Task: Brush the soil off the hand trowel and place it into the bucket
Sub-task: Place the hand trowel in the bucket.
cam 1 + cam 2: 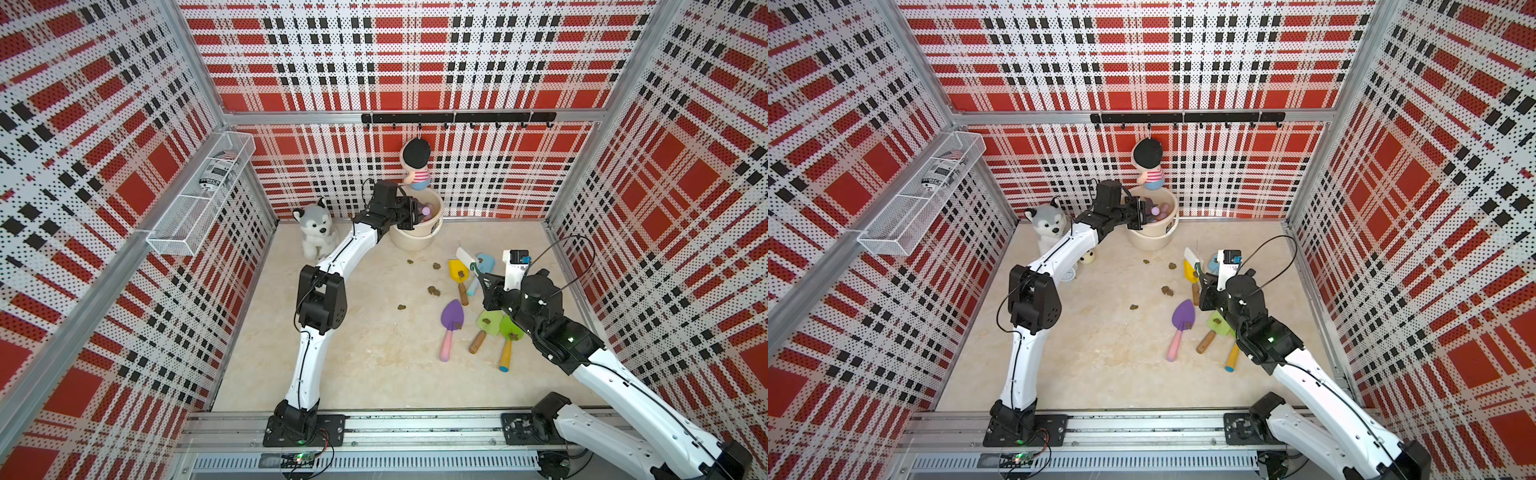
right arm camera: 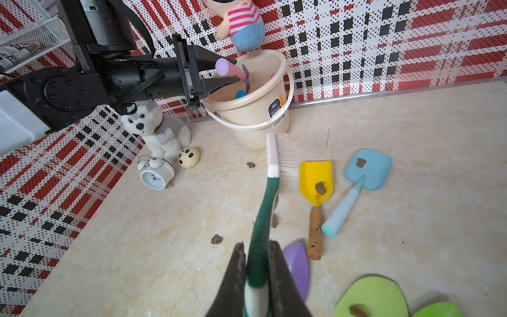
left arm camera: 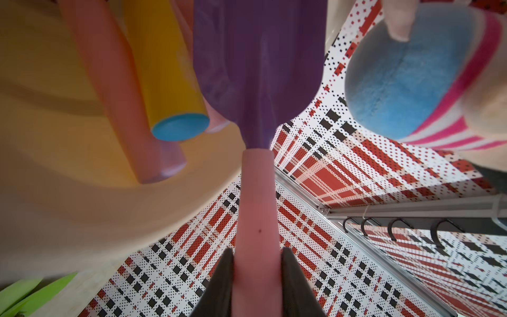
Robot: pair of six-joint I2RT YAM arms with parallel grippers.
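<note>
My left gripper (image 1: 415,214) (image 3: 258,252) is shut on the pink handle of a purple-bladed hand trowel (image 3: 258,68). It holds the trowel blade-down inside the cream bucket (image 1: 415,241) (image 2: 255,109), beside other handles standing there. No soil shows on that blade. My right gripper (image 1: 484,282) (image 2: 256,245) is shut on a green-and-white brush (image 2: 273,164), held above the table to the right. Below it lie yellow (image 2: 315,175), blue (image 2: 369,170), purple (image 1: 453,318) and green (image 1: 488,322) trowels, each with soil (image 2: 320,188) on it. Loose lumps (image 1: 434,291) dot the table.
A husky plush (image 1: 316,228), an alarm clock (image 2: 156,173) and a small cream toy (image 2: 189,157) sit left of the bucket. A doll (image 1: 417,166) hangs from the hook rail (image 1: 457,118) just above it. A wire basket (image 1: 199,195) is on the left wall.
</note>
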